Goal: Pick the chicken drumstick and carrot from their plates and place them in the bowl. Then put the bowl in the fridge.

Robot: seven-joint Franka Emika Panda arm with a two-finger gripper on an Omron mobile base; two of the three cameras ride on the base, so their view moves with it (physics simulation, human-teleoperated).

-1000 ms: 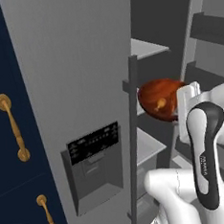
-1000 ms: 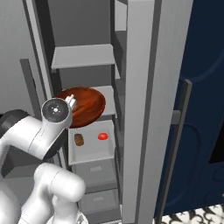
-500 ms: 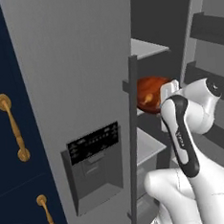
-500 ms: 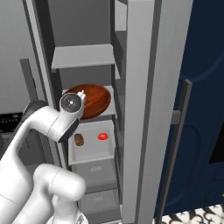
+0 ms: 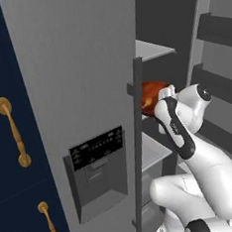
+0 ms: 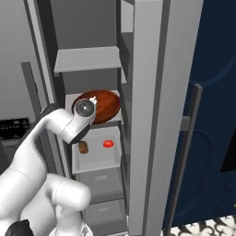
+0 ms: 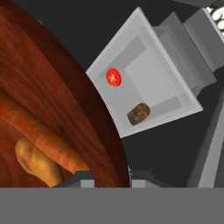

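A: Item one, the bowl (image 6: pixel 102 105)?

B: Wooden, brown, inside the open fridge (image 6: pixel 152 92), at the level of the middle shelf (image 6: pixel 115 117). In the hand view its rim crosses from 11 o'clock down to 6 o'clock. Whether it already rests on the shelf or hangs just above it, I cannot tell.

A: Contents?

B: One carrot (image 7: pixel 39 133), lying across the bowl's inside, and one chicken drumstick (image 7: pixel 37 162) touching it on the 6 o'clock side. Both are loaded, so I judge only the fridge step is left.

A: Item two, the hand (image 7: pixel 107 181)?

B: Partly open, pinching the bowl by its rim. The bowl's wall is between the fingers, which explains the gap, and a rim hold keeps the bowl level so the food stays in.

A: Anything else in there?

B: A shallow tray (image 7: pixel 186 94) on the shelf below, at 2 o'clock in the hand view, holding a red tomato slice (image 7: pixel 113 77) and a small brown lump (image 7: pixel 139 113), well apart from each other.

A: Risk?

B: Probably the rim grip letting the bowl tilt as it is set down.
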